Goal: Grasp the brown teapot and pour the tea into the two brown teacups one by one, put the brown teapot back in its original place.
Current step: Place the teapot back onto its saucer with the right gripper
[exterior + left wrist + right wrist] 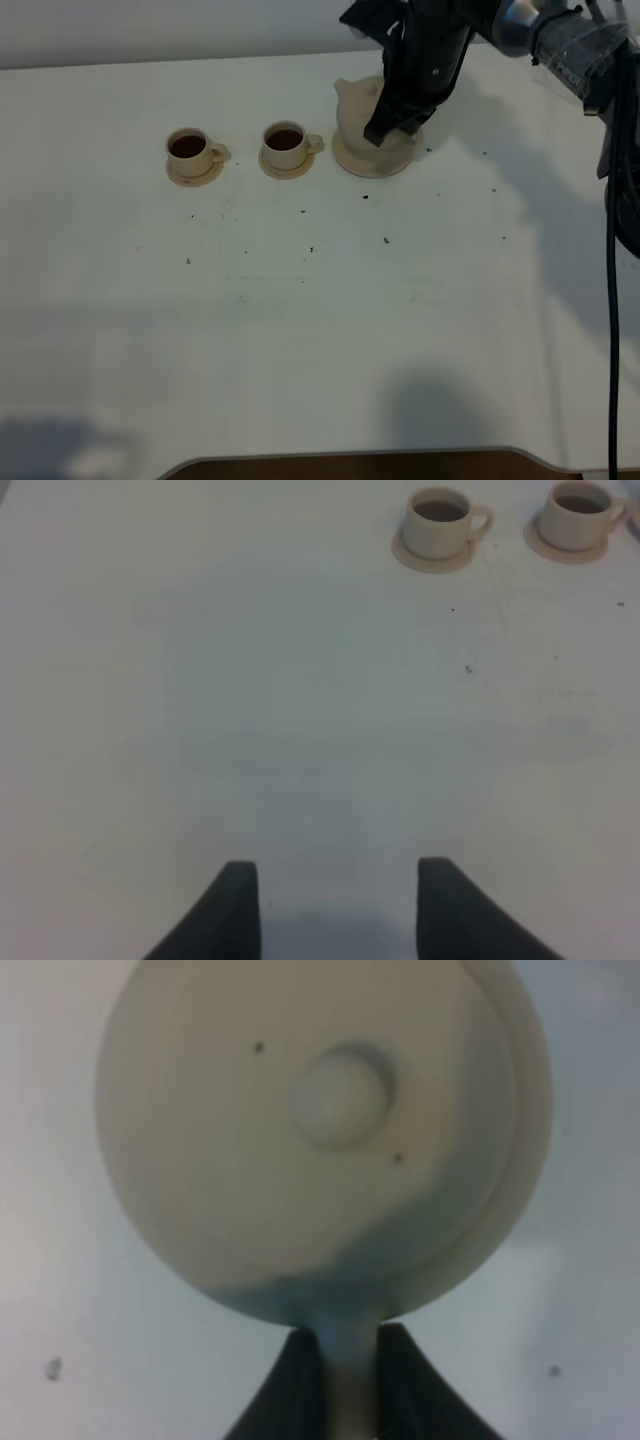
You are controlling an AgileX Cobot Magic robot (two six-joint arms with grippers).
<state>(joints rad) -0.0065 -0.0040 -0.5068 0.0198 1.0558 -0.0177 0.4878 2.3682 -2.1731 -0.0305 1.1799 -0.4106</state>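
The near part of the white table (320, 340) is bare apart from a few small dark specks, and its brown near edge shows at the bottom of the high view.

Farther back, in the far half of the table, three things stand in a row. On the left is one cup (189, 150) on its small saucer, with dark tea inside. Just to the right of it, a little apart, is the second cup (286, 143), also on a small saucer and also with dark tea. Both handles point to the right. To the right of the second cup stands the teapot (358, 115), upright on a wider saucer (362, 164), with the spout to the left.

The right gripper (348, 1375) reaches down from the far right to the right side of the teapot. Its two dark fingers (296, 1390) are closed tight on the pale loop handle, which shows as a thin strip between them. In the right wrist view the round lid with its knob (340, 1097) is seen from above, and the saucer rim shows behind the pot.

The left gripper (340, 905) is over the bare table, well apart from the cups. Its fingers stand wide apart and hold nothing.
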